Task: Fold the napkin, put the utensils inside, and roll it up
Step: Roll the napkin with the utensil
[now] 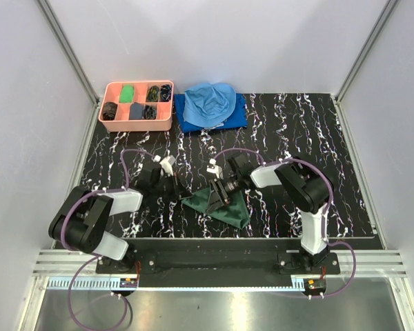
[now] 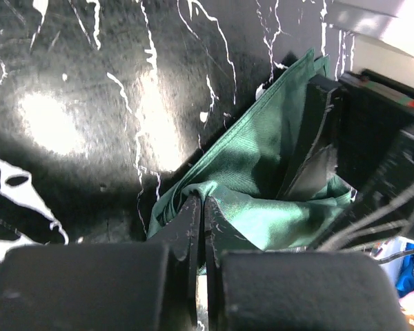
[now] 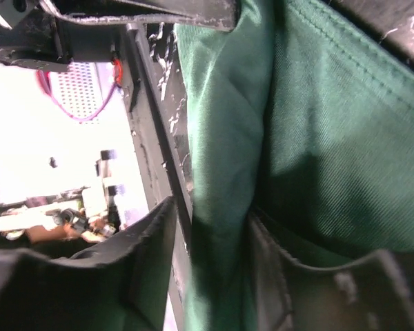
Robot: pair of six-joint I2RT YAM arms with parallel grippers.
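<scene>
Where the tabletop (image 1: 317,138) meets its near edge, about midway along, the napkin (image 1: 224,207) lies bunched; the left gripper (image 2: 201,210) is pinched together on 1 fold, while the right gripper (image 3: 210,248) stands apart around another.

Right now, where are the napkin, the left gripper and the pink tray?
napkin (image 1: 236,212), top external view, on its near right fold.
left gripper (image 2: 201,205), left wrist view, between its shut fingertips.
pink tray (image 1: 134,126), top external view, on its near wall.
</scene>
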